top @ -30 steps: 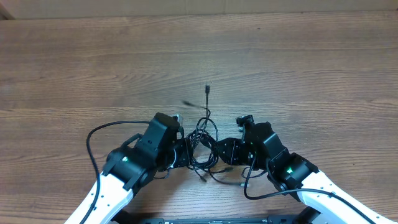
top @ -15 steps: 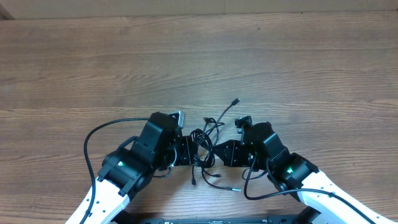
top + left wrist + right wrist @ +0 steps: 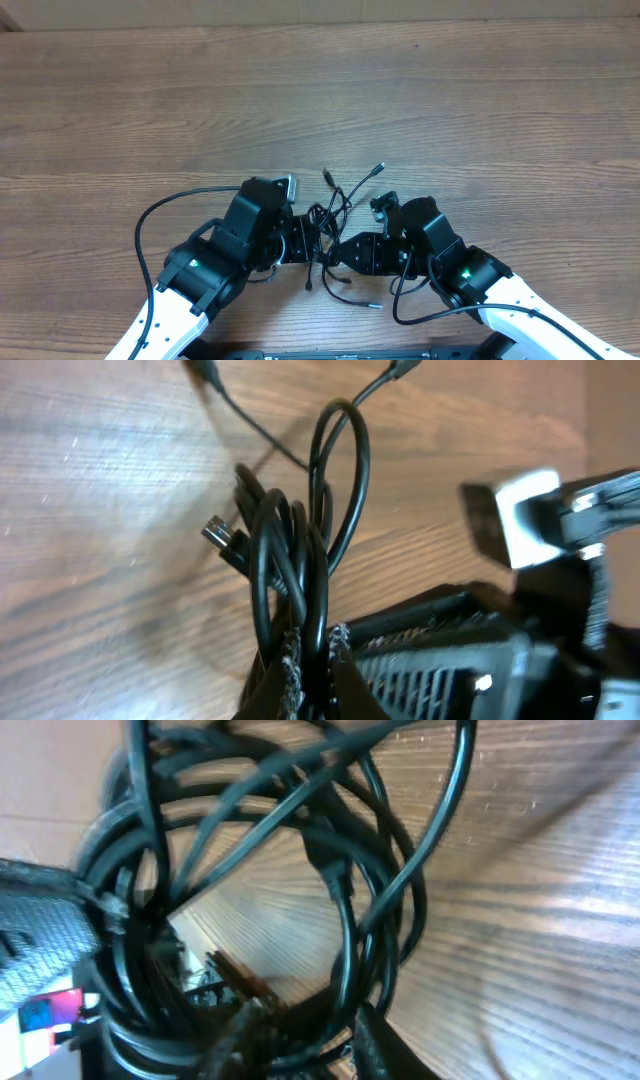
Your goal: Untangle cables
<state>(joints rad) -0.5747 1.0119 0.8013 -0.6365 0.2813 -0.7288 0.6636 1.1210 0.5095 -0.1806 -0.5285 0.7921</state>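
Gripping the cables (image 3: 335, 205) from both sides, left gripper (image 3: 308, 243) and right gripper (image 3: 345, 252) each have jaws pinched onto strands of the knot, which sits between them near the table's (image 3: 480, 100) front edge. Looks barely started: loops all bunched, several plug ends (image 3: 378, 167) poke free. Wide bare wood ahead and to both sides for pulling apart.

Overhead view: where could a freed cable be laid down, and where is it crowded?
Bare: the far half of the table beyond the plug ends, and both side stretches outside the arms. Crowded: near centre, where the cables bunch between left gripper and right gripper.
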